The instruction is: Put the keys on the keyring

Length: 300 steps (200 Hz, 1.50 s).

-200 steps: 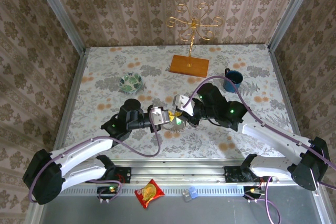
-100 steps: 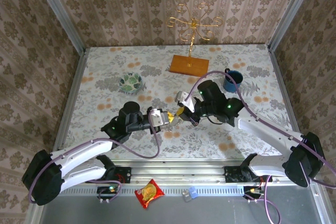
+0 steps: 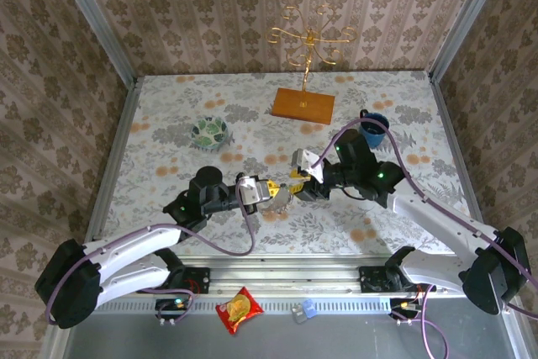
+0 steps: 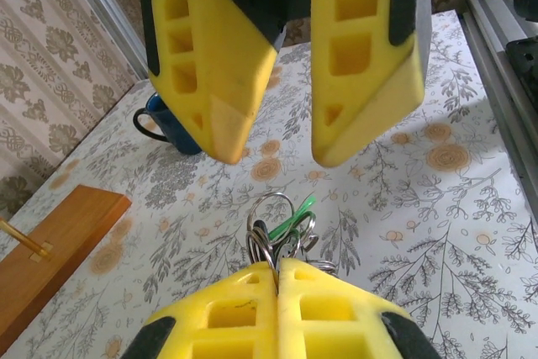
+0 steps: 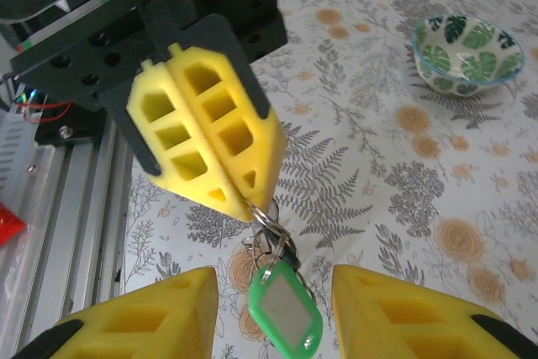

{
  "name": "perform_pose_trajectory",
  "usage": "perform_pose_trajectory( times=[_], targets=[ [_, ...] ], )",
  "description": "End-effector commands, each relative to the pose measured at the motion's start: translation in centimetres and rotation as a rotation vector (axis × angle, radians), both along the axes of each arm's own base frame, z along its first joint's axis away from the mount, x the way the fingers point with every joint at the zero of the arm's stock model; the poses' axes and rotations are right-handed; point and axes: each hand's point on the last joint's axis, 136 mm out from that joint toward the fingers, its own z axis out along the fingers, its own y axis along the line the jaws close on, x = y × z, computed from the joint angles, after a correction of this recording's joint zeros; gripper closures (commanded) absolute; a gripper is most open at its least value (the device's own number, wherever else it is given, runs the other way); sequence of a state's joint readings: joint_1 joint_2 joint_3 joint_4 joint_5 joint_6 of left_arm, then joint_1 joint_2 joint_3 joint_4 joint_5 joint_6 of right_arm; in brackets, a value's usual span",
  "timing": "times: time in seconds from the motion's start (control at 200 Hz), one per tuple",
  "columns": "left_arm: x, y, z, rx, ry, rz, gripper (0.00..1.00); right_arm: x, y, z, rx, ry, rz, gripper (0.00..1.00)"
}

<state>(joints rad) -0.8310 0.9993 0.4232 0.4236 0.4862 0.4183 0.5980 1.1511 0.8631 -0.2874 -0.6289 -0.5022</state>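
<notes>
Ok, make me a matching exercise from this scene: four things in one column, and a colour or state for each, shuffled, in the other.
Things:
1. left end effector
2. right end effector
3. bowl
4. mug

Colour or state:
A. open
B. blue
C. shut on keys
D. green leaf pattern

Pairs: 1-C, 2-A, 3-D, 4-B

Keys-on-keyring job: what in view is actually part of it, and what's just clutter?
Part of the job:
- green key tag
- metal ring, pinched in the left jaws

Just lying about:
- patterned bowl
- blue mug
- gold wire stand
- red snack packet
</notes>
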Motion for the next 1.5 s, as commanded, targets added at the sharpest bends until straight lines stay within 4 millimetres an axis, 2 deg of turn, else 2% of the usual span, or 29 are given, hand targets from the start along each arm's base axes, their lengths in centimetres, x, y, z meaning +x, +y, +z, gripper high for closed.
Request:
perform_pose_trajectory(
  times=[0.0,0.24,0.37,0.45,0.58,0.7,0.74,0.89,0.95,1.12,1.225,1.335,1.445,1.495],
  targets=[
    [-0.8,-0.3,1.6,-0.068,-0.029,-0.041,1.0,-0.3,1.0,0.6,0.022,-0.039,0.094,0.59],
    [-0.9,-0.3,1.5,-0.072,-0.03,-0.05,1.0,0.1,2.3,-0.5,0.037,0.03,0.139,0.6],
    [-1.0,-0.3,1.5,-0.074,-0.029,-0.056,1.0,0.4,2.7,-0.7,0.044,0.035,0.143,0.65],
    [-1.1,-0.3,1.6,-0.076,-0.032,-0.055,1.0,0.4,2.8,-0.9,0.043,0.046,0.155,0.75],
    [-0.6,-0.2,1.6,-0.079,-0.036,-0.027,1.0,0.0,2.9,-1.0,0.041,0.055,0.175,1.0],
    [0.6,0.1,1.6,-0.08,-0.031,0.046,1.0,-0.4,3.0,-0.8,0.025,0.028,0.173,1.0],
    [0.8,0.2,1.5,-0.072,-0.026,0.06,0.94,-0.6,3.0,-0.7,0.009,0.011,0.169,1.0],
    [1.1,0.2,1.4,-0.029,-0.015,0.078,0.86,-1.4,3.2,-1.0,-0.107,-0.057,0.169,1.0],
    [1.3,0.2,1.3,0.0,-0.018,0.082,0.8,-1.5,3.2,-1.0,-0.159,-0.079,0.166,1.0],
    [1.5,0.2,1.3,0.072,-0.029,0.097,0.77,-1.9,3.5,-0.6,-0.261,-0.108,0.168,1.0],
    [2.0,0.3,1.8,0.076,-0.052,0.133,0.82,-2.3,3.5,-1.0,-0.331,-0.107,0.171,1.0],
    [2.2,0.4,2.1,0.076,-0.067,0.151,1.0,-2.9,3.5,-1.1,-0.354,-0.1,0.18,1.0],
    [1.9,0.5,2.4,0.055,-0.075,0.142,1.0,-3.0,3.1,-1.0,-0.315,-0.09,0.167,1.0],
    [1.6,0.4,2.4,0.039,-0.075,0.127,1.0,-2.7,2.8,-0.6,-0.261,-0.072,0.141,0.87]
  ],
)
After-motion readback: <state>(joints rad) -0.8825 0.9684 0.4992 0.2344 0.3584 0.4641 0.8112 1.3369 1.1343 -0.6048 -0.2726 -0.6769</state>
